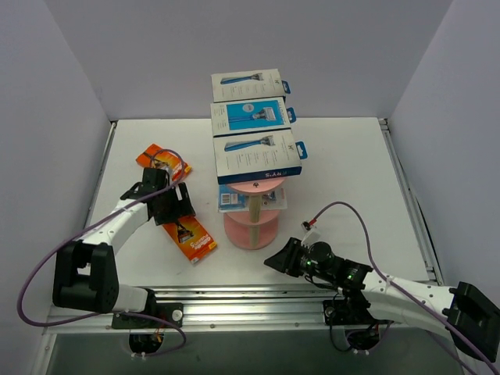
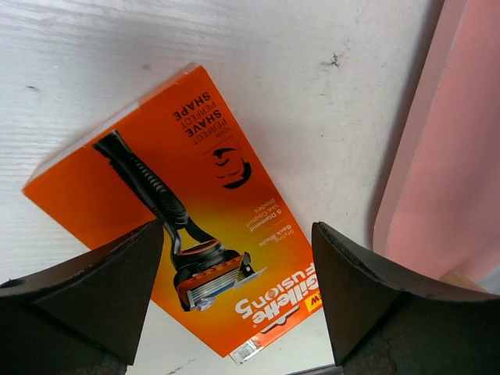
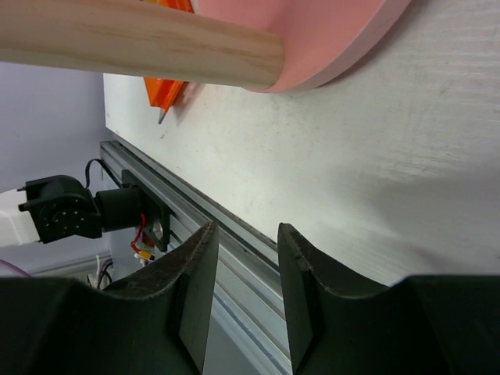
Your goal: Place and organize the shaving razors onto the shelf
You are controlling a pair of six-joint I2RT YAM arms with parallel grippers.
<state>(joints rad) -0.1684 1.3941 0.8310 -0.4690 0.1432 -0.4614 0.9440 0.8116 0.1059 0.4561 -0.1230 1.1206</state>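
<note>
This is a robot lab's test bench. A white table (image 1: 344, 156) is boxed in by plain pale walls (image 1: 47, 94). Two arms (image 1: 117, 223) are bolted to a metal rail (image 1: 234, 301) that runs just beyond the right fingers (image 3: 195, 289). Purple cables (image 1: 341, 204) loop back from behind the fingers.

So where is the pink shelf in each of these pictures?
Top view: pink shelf at centre, boxes on top.
Left wrist: its pink edge runs down the right side.
Right wrist: base and post across the top.
Shared landmark: the white tabletop beneath it.
</note>
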